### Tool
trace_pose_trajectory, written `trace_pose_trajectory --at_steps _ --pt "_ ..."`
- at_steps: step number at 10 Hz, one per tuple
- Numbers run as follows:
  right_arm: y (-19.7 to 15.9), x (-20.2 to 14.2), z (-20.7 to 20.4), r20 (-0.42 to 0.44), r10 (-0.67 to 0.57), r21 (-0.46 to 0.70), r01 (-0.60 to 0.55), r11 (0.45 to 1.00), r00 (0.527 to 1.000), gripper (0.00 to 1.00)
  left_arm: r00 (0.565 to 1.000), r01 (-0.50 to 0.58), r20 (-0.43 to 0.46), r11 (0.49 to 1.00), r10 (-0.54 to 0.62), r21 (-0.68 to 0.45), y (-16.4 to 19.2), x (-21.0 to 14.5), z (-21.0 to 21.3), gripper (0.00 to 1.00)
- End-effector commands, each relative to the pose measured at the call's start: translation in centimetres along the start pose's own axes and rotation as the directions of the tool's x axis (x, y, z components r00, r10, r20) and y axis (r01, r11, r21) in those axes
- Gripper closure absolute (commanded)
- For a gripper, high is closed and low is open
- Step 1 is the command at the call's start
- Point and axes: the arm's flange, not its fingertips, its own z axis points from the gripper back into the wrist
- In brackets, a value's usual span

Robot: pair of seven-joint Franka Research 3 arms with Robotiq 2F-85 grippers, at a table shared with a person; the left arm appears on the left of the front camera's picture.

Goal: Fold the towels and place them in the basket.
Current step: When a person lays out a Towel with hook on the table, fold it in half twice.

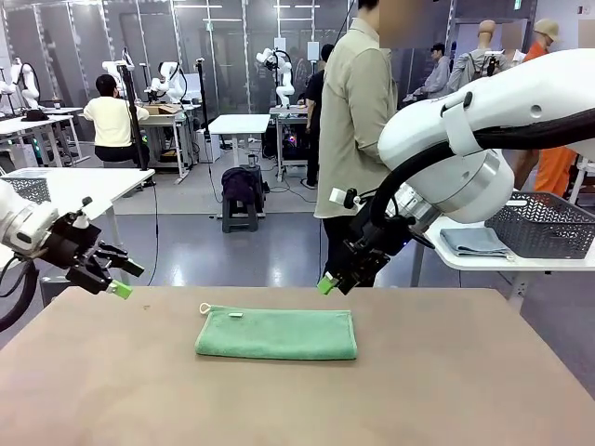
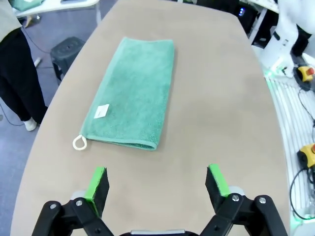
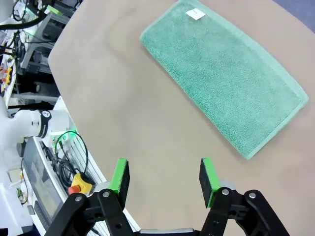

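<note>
**Towel folded once, basket step pending**

Left fingers (image 2: 98,184) stand wide apart and empty, above the desk (image 2: 206,108), just short of the towel (image 2: 135,93) at its looped end. Right fingers (image 3: 120,177) are also apart and empty, near the other end. We judge the green towel folded once, lying flat mid-desk. Left to do: probably a further fold, then the transfer to the basket (image 1: 548,226), well apart on a side table to the right.
</note>
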Motion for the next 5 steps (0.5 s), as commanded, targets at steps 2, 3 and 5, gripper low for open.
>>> trace_pose_trajectory --at_steps 2,3,5 --pt "-1.9 -0.5 -1.5 0.079 -0.198 -0.008 0.200 0.980 0.977 0.28 0.995 0.043 0.092 0.999 -0.044 0.010 -0.2 -1.0 -0.1 0.00" --pt "-2.6 -0.8 -2.0 0.103 -0.242 -0.023 0.246 0.969 0.965 0.28 0.993 0.055 0.100 0.998 -0.057 0.021 -0.1 -0.9 -0.2 0.00" --pt "-4.1 -1.1 -3.1 0.173 -0.330 0.004 0.334 0.943 0.928 0.08 0.998 0.023 0.054 1.000 -0.024 0.019 0.2 -0.5 0.2 0.00"
